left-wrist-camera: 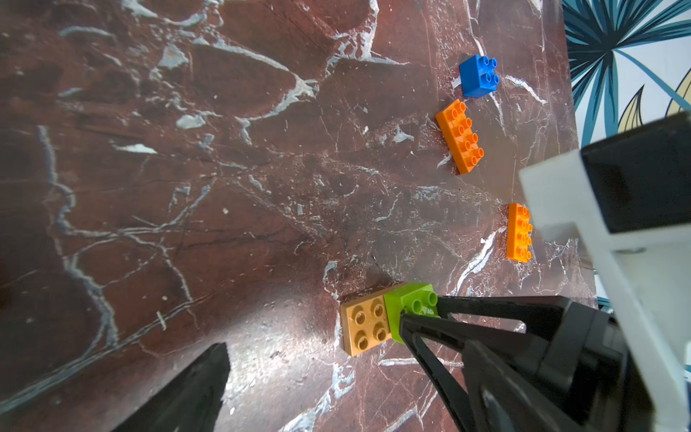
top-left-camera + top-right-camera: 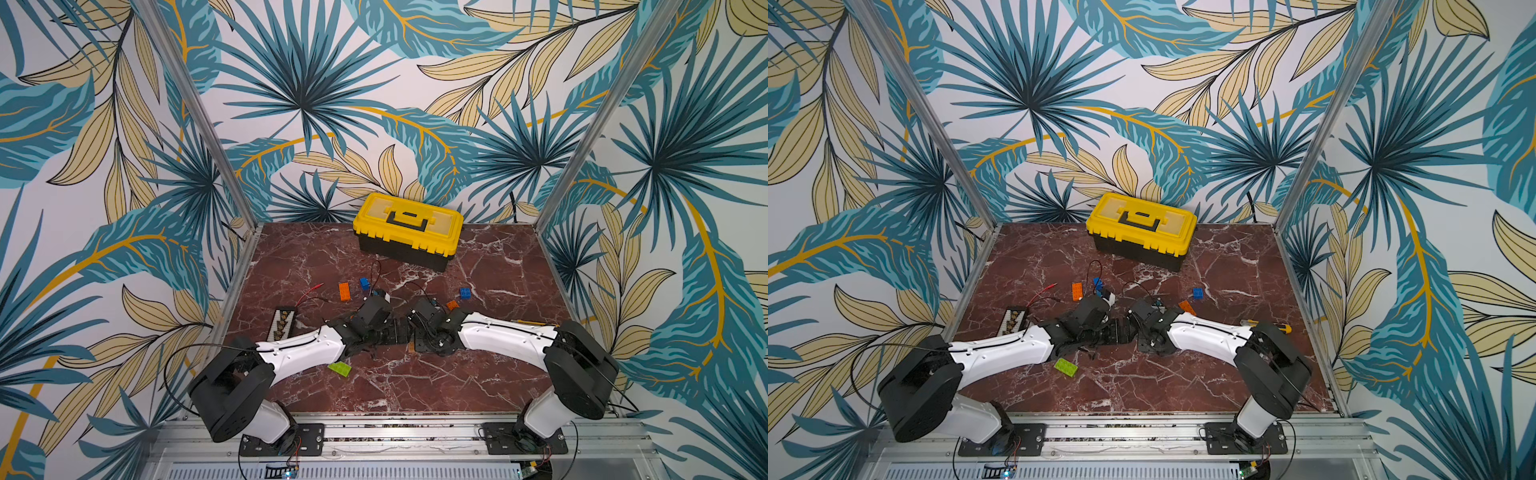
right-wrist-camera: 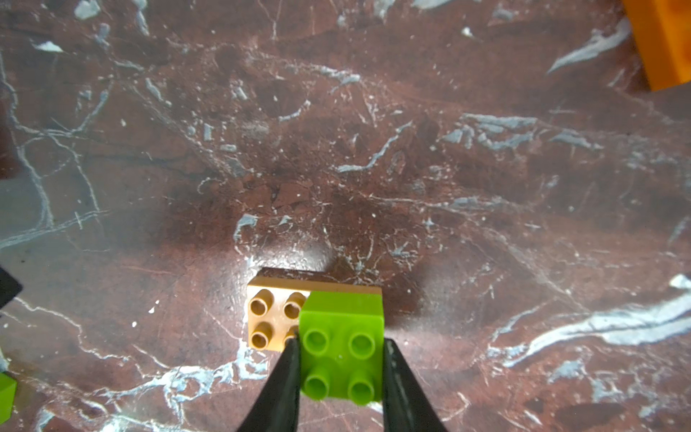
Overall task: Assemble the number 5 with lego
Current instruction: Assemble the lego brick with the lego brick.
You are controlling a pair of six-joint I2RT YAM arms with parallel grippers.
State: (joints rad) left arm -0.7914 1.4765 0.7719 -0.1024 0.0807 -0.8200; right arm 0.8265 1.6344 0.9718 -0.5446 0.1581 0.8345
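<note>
My right fingers (image 3: 288,374) are clamped on the small lime green four-stud brick (image 3: 342,336), one finger flat against each side wall. That brick sits on one half of the tan oblong brick (image 3: 271,318), which lies flat on the dark red marble-patterned table (image 3: 374,149). The four bare tan studs are just beside one finger.

My left fingers (image 1: 194,389) stand wide and hold nothing. Both show in the left wrist view, apart from the tan brick; one is in front of the right arm's black fingers.

In both top views the two wrists meet mid-table, and I cannot make out the stacked pair under them. The blue four-stud brick (image 1: 478,76) and the nearer orange oblong brick (image 1: 460,136) lie well apart from the grip. A second orange oblong brick (image 1: 519,233) is partly cut off by the white camera mount (image 1: 561,202). The large lime green oblong brick (image 2: 339,368) lies beside my left forearm.
</note>
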